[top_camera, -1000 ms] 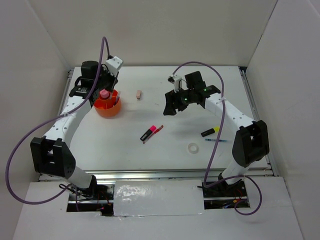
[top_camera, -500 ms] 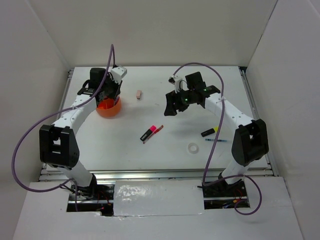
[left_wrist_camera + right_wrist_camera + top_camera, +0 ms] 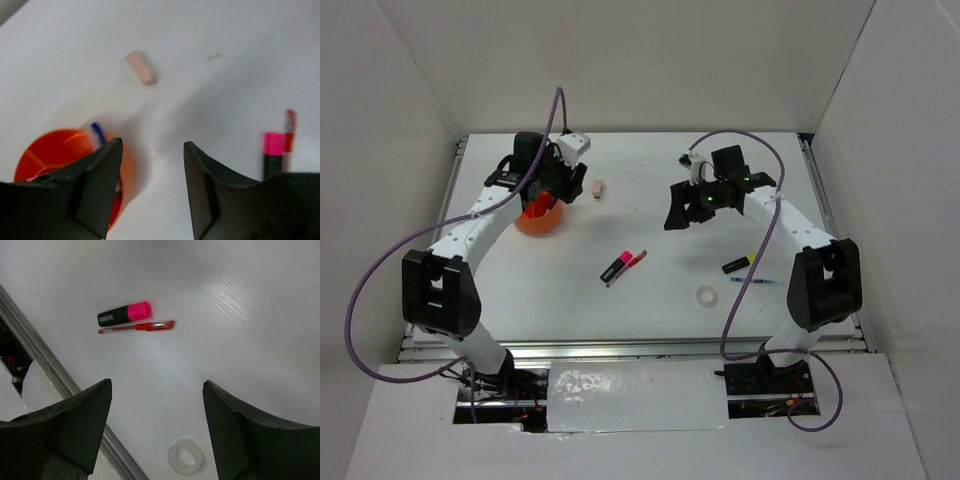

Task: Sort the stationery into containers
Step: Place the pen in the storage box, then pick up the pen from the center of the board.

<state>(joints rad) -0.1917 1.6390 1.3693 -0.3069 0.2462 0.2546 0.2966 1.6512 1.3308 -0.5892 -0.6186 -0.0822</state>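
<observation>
The round orange tub (image 3: 536,219) stands at the back left; in the left wrist view the tub (image 3: 47,152) has a blue pen (image 3: 97,133) leaning in it. My left gripper (image 3: 563,190) (image 3: 152,145) hangs open over the tub's right rim with nothing between its fingers. A pinkish eraser (image 3: 598,188) (image 3: 141,75) lies just right of it. Mid-table lie a pink highlighter (image 3: 614,267) (image 3: 125,313) and a red pen (image 3: 632,262) (image 3: 137,326). My right gripper (image 3: 682,214) (image 3: 157,384) stands open and empty above the table.
To the right lie a yellow-black highlighter (image 3: 740,263), a thin blue pen (image 3: 751,280) and a clear tape ring (image 3: 706,295) (image 3: 186,457). White walls enclose the table on three sides. A metal rail (image 3: 47,365) runs along the near edge.
My left gripper was shut above a pink item in the tub; it has opened and shifted right, and that item no longer shows. The right arm has moved slightly right.
</observation>
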